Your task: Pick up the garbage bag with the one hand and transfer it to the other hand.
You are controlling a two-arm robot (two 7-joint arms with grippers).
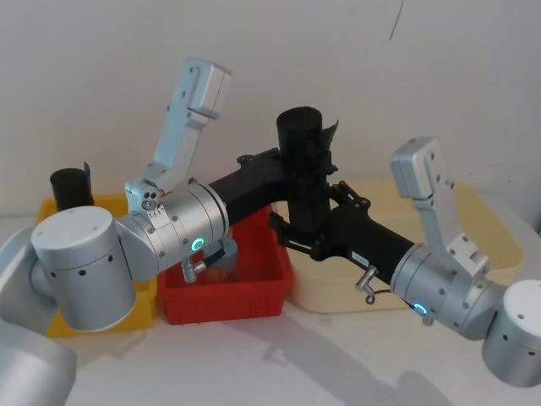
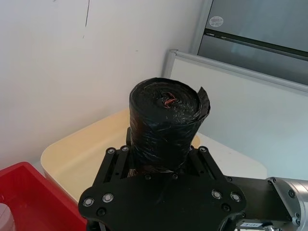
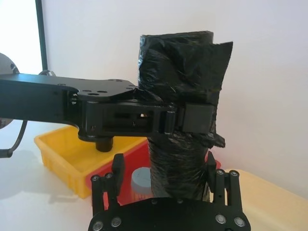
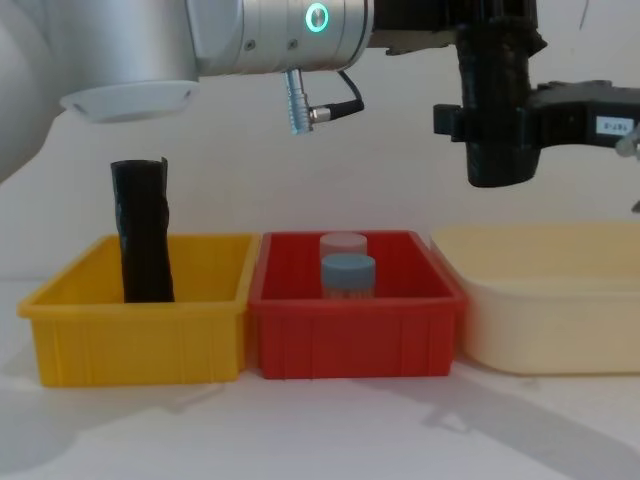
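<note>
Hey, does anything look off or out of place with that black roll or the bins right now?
A loose flap of plastic sticks out from the top of the garbage bag, unrolled and crinkled, above where the left gripper clamps it. The right gripper straddles its lower end. Nothing is spilled.

Three containers line the table (image 4: 320, 430). An upright slim roll (image 4: 143, 230) stands in the left bin (image 4: 130, 330). The middle bin (image 4: 350, 340) holds two jars (image 4: 348, 275), one behind the other. The tub (image 4: 550, 330) lies rightmost. Above the middle bin and tub, the garbage bag (image 4: 497, 100) is held upright, the left gripper (image 1: 303, 165) higher on it and the right gripper (image 1: 306, 237) lower.
</note>
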